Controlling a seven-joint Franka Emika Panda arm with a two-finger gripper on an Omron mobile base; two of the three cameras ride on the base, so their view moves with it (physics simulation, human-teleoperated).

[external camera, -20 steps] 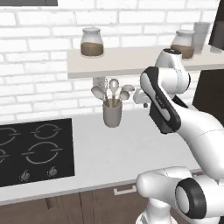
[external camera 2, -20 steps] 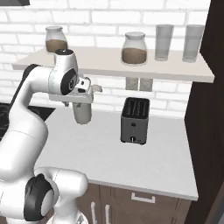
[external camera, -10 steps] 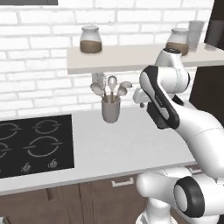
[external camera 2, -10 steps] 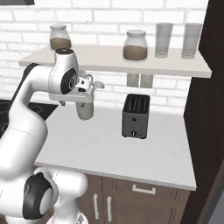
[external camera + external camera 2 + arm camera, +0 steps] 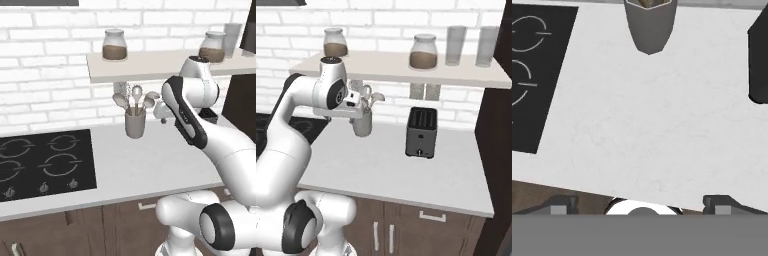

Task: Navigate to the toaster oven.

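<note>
The toaster oven is out of view. My gripper [image 5: 641,205] hangs above the white counter [image 5: 647,130] with its two dark fingertips [image 5: 559,205] far apart, open and holding nothing. In the base views the hand [image 5: 351,106] sits high over the counter, just in front of the grey utensil holder [image 5: 362,122]. The arm's elbow [image 5: 187,107] covers part of the wall shelf.
A small black slotted toaster [image 5: 421,132] stands at the counter's right; a flat black cooktop [image 5: 42,162] lies at its left. The utensil holder [image 5: 135,122] stands by the brick wall. A shelf [image 5: 406,70] holds jars and glasses. A dark tall cabinet [image 5: 501,125] bounds the right.
Both base views have shifted: the counter, cooktop and toaster now sit slightly further right in the picture, so the base has moved. The arm's pose is unchanged.
</note>
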